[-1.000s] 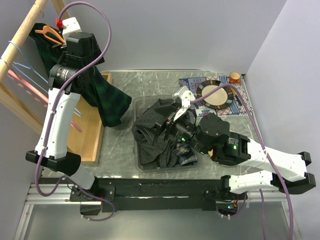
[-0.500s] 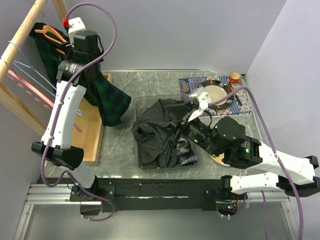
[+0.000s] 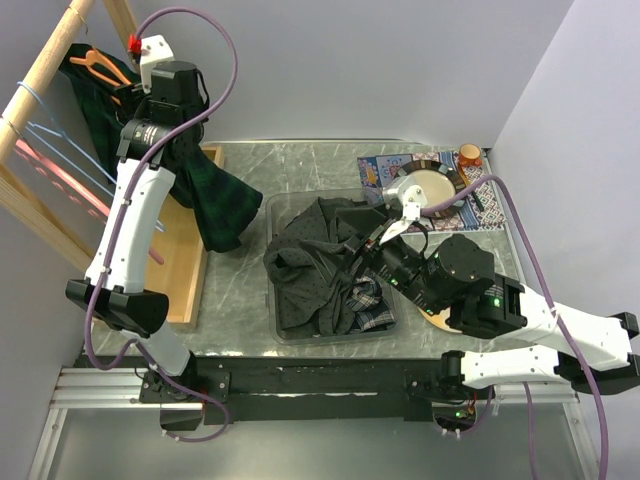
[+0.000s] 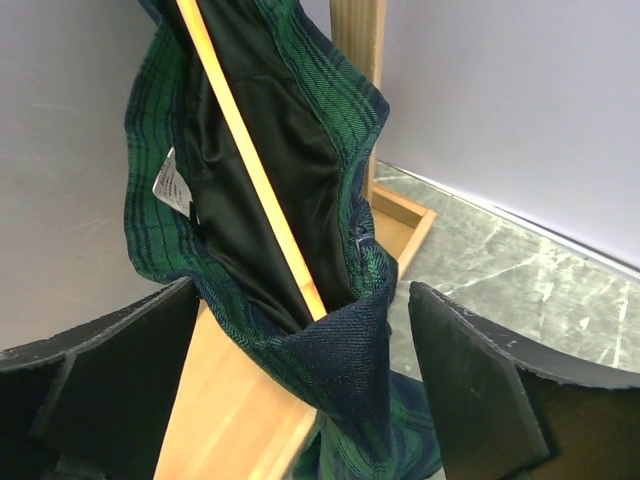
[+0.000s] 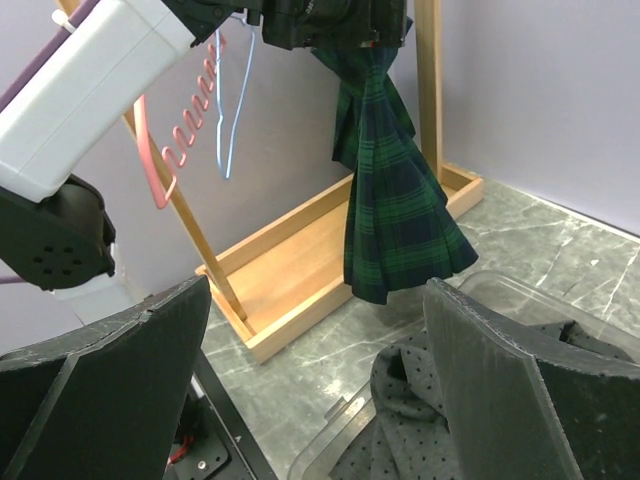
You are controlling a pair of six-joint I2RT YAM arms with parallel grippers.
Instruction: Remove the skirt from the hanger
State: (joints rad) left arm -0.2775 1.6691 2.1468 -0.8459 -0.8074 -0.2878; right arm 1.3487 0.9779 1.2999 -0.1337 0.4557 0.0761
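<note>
The dark green plaid skirt (image 3: 215,205) hangs from an orange hanger (image 3: 100,65) on the wooden rail at the far left. In the left wrist view the hanger's orange bar (image 4: 250,170) runs inside the skirt's waistband (image 4: 345,350). My left gripper (image 4: 305,300) is open, and a corner of the waistband sits between its jaws with a gap on each side. In the top view it (image 3: 135,100) is raised next to the hanger. My right gripper (image 5: 315,290) is open and empty over the bin's back right corner, facing the skirt (image 5: 390,200). It also shows in the top view (image 3: 362,255).
A clear bin (image 3: 272,305) of dark clothes (image 3: 320,270) sits mid-table. The rack's wooden base tray (image 3: 185,270) is on the left. Blue (image 3: 60,145) and pink (image 3: 45,165) hangers hang on the rail. A plate (image 3: 425,190) and cup (image 3: 468,153) sit on a mat at the back right.
My left wrist has moved a little right, away from the hanger. My right arm has shifted right, and its gripper has drawn back from over the clothes toward the bin's right side.
</note>
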